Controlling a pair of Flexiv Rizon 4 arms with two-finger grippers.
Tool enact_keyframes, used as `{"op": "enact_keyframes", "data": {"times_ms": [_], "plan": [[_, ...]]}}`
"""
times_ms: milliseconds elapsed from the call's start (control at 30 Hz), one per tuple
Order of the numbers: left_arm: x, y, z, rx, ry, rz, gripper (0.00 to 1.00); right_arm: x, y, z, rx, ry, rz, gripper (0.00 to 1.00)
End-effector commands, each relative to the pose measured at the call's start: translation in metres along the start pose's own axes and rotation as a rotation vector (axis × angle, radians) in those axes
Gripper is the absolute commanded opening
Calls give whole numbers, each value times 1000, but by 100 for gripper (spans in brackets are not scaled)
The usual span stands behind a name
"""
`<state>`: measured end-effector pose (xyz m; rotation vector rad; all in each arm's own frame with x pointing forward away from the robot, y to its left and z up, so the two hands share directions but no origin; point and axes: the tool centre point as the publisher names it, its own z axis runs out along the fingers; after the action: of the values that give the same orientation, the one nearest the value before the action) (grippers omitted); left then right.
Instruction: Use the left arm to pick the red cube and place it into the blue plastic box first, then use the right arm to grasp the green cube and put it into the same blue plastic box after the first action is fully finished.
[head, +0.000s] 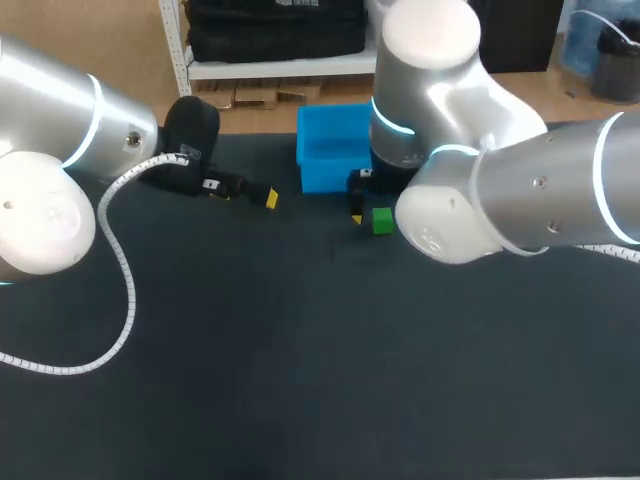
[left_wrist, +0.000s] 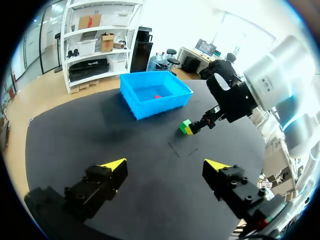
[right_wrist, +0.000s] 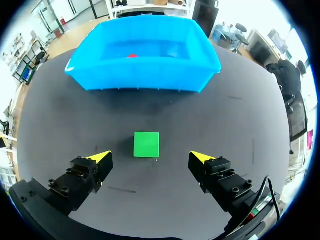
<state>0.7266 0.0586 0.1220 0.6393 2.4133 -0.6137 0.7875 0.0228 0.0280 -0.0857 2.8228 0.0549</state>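
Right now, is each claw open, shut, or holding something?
Left claw: open, empty.
Right claw: open, empty; green cube just ahead of it, not gripped.

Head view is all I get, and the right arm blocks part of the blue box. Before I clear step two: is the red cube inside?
Observer: Yes. Both wrist views show the red cube lying on the floor of the blue box.
Operator: Does the right gripper have the green cube yet?
Observer: No. In the right wrist view the right gripper is open. The green cube sits on the table in its gap, untouched.
Operator: And the left gripper?
Observer: The left wrist view shows the left gripper open and empty, well short of the box.
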Motion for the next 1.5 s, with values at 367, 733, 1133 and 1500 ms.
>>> {"op": "enact_keyframes", "data": {"times_ms": [367, 733, 1133, 1500], "plan": [[1, 1, 0, 6, -5, 2, 100, -11, 5, 19, -14, -14, -22, 100], [1, 1, 0, 6, -5, 2, 100, -17, 3, 28, 1, -11, -31, 100], [1, 1, 0, 6, -5, 2, 100, -20, 1, 34, 3, -7, -35, 100], [1, 1, 0, 6, -5, 2, 100, -19, 1, 38, 11, 2, -35, 38]]}}
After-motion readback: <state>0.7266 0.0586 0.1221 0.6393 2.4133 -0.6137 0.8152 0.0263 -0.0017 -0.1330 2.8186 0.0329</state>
